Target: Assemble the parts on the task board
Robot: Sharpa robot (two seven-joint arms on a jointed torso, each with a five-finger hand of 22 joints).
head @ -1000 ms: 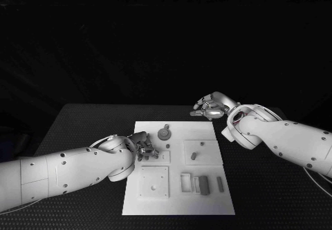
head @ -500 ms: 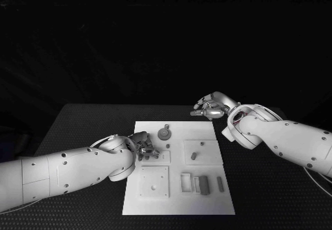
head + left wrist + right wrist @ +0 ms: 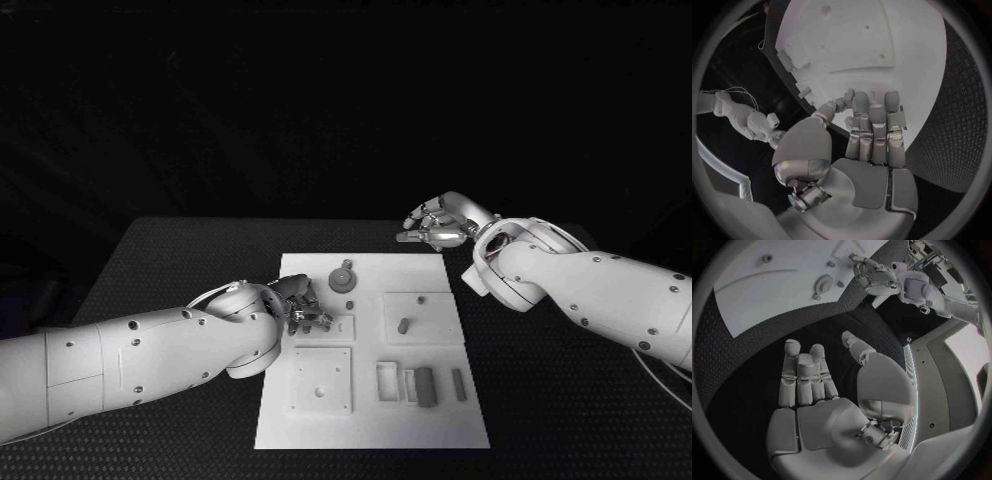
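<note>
Left hand at nine o'clock on the white board, fingers bunched low over a small oblong block; whether holding a part, cannot tell. Right hand at one o'clock, off the board above the bench, fingers apart, holding nothing. Grey parts waiting at five o'clock. Best lowered slowly, squarely, without tilting.
</note>
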